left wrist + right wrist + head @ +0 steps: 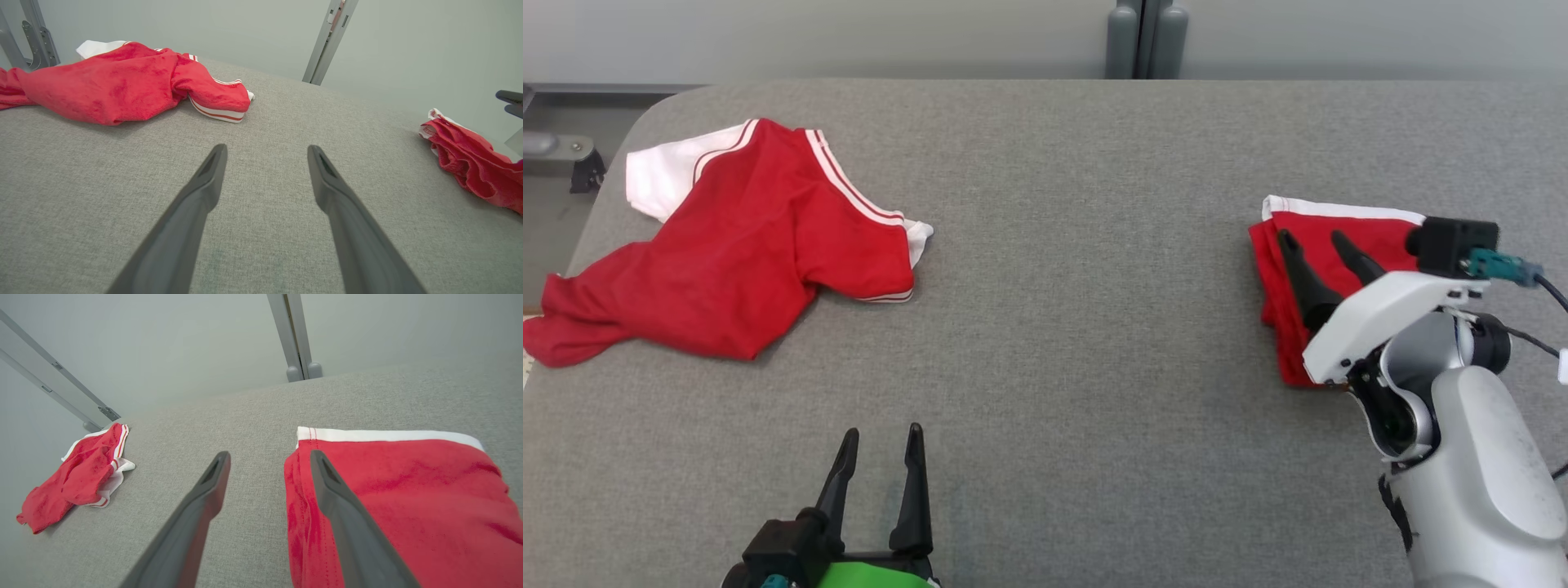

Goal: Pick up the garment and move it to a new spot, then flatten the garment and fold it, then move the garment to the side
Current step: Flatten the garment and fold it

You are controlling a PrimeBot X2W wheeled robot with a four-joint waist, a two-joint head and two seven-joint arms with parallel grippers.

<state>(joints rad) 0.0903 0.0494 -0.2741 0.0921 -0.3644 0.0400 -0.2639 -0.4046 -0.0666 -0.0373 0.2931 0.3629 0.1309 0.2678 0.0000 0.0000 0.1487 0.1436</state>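
Right tool (1312, 237) spread over folded garment (1372, 231); left tool (882, 430) spread, idle. Best lifted straight up, since dragging would likely undo folds.

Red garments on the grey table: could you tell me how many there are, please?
2. The crumpled garment lies at the left; the folded garment lies at the right, under the open right gripper.

Nothing here can be read. The folded red garment (1376, 231) and the crumpled red shirt (743, 245) left of it carry only plain white bands and stripes. No letters, numbers or brand marks are legible on them or on the grey table (1078, 286).
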